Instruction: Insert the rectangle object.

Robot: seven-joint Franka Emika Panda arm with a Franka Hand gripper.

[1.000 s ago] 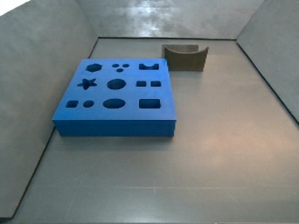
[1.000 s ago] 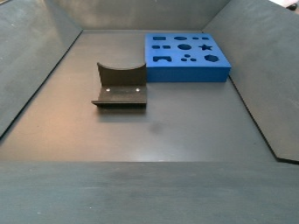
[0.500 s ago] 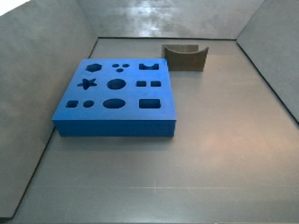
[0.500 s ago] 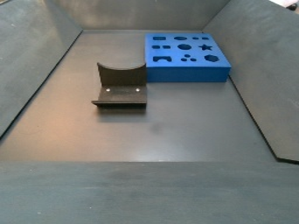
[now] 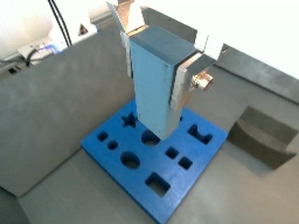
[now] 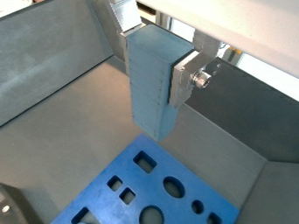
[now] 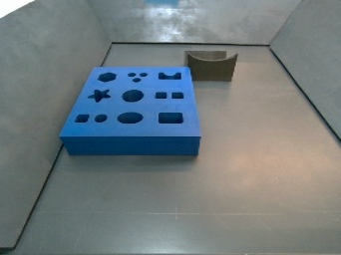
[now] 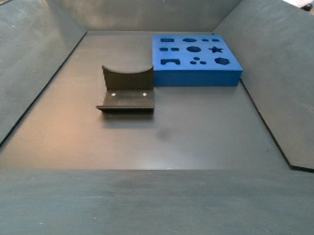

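1. The rectangle object [image 5: 158, 87] looks rigid and smooth-faced, probably light for its length; its plain faces could slip, so a firm pinch on two opposite flat faces near the upper end seems the right hold, leaving the lower end free to enter a hole
2. That is how it sits now: the tool [image 5: 162, 52] is clamped on the block's upper part, a silver finger [image 6: 187, 74] flat against one face, and the block hangs upright, or very nearly so, in both wrist views
3. The block's lower end hovers above the blue board [image 5: 135, 171] and is apart from it; in a wrist view it seems to be over the board's far edge [image 6: 158, 131], not yet lined up with a rectangular hole [image 6: 142, 161]
4. Neither side view shows arm or tool, and only the block's lower end shows at the top edge of the first, so they are evidently high above the counter [image 7: 226, 189]; the board [image 7: 134, 110] lies towards the left in the first side view, the dark U-shaped piece [image 7: 210, 63] further right near the back wall
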